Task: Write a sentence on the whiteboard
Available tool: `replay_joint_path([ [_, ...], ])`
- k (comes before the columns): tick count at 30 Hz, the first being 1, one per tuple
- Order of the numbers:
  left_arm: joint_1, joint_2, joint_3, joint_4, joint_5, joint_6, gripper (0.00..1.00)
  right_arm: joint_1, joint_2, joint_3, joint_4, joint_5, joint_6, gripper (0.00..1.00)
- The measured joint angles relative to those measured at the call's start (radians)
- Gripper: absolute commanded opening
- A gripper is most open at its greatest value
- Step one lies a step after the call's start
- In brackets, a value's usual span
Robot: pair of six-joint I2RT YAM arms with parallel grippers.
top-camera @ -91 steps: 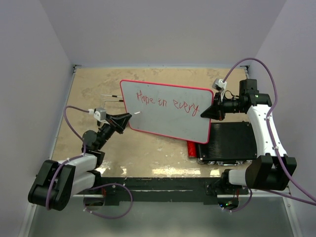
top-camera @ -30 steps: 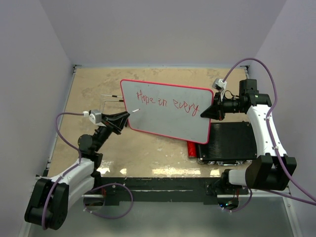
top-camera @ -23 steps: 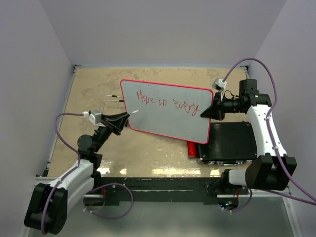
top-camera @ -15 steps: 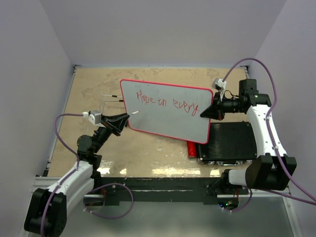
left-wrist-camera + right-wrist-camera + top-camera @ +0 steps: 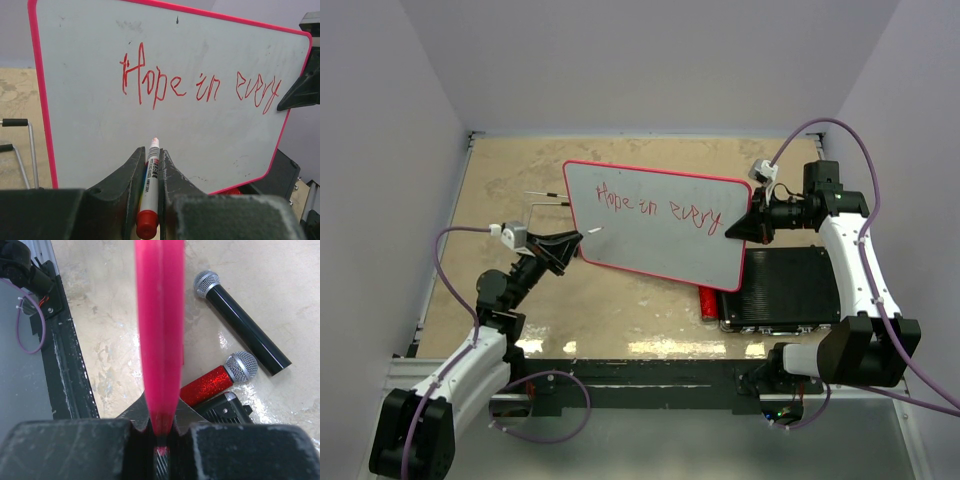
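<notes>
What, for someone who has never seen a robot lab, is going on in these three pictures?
Two robot arms are bolted at the table's near edge. One picture looks down from above and behind them; the other two come from a camera on each wrist. The left gripper is shut on a marker that points at the whiteboard, below the red words "Hope in every". The right gripper pinches the board's red edge and holds it up at a tilt. On the table lie a black microphone, a red glittery microphone and a black case.

Red glitter microphone (image 5: 220, 380) just beside black ribbed case (image 5: 790, 288), black microphone (image 5: 245, 330) near it.
</notes>
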Motion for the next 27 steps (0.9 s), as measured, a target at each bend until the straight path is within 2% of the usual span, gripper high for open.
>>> replay_joint_path([
  [14,0.001,-0.003,0.004,-0.034,0.003,-0.001,0.0,0.002,0.0,0.0,0.005,0.002,0.005,0.0],
  [27,0.001,0.156,0.024,0.085,0.049,0.008,0.0,0.007,0.0,0.0,0.013,0.005,0.016,0.0],
])
